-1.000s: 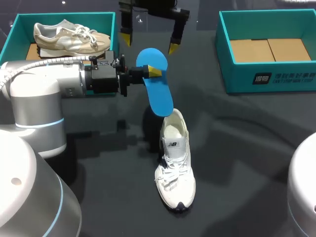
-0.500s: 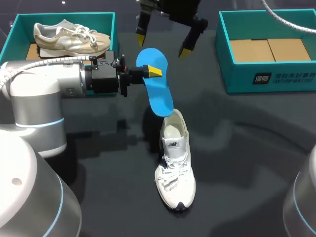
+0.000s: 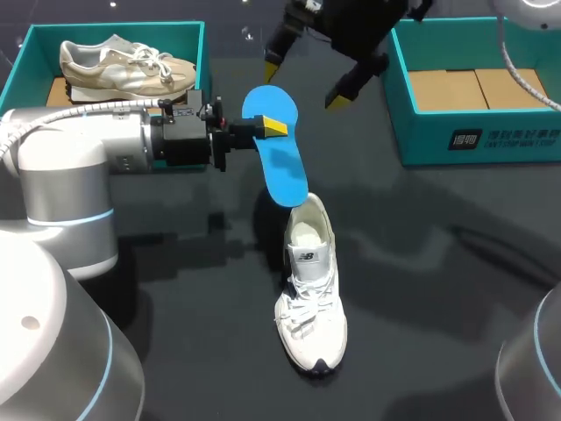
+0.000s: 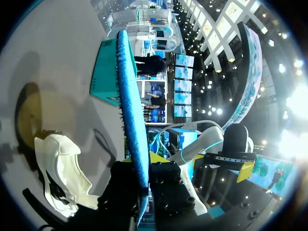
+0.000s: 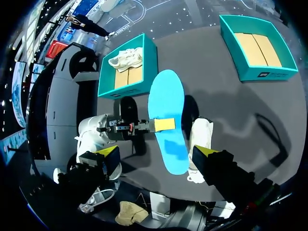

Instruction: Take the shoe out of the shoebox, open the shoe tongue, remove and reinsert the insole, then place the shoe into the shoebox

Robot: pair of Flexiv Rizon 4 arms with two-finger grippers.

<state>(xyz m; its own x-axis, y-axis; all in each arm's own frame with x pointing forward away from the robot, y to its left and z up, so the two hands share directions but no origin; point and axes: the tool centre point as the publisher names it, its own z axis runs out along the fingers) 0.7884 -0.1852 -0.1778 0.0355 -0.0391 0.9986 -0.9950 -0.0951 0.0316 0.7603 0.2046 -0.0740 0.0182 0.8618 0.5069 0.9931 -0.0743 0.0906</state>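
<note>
Left gripper (image 3: 270, 128): fingers clamped on the blue insole (image 3: 282, 167) near its far end, holding it tilted above the table. Insole's lower tip sits at the heel opening of the white shoe (image 3: 311, 298), which stands upright on the table; contact unclear. Right gripper (image 3: 305, 83): fingers spread, grasping nothing, above the far side between the 2 shoeboxes, left shoebox (image 3: 26, 53) and right shoebox (image 3: 478, 140).

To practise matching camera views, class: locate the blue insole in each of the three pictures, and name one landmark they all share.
Head view: blue insole mid-table, slanting above the white shoe, gripped by the left end effector.
Left wrist view: insole edge-on between its own fingers, the shoe beside it.
Right wrist view: insole seen flat, ahead of the open right end effector.
Shared landmark: the white shoe.
</note>
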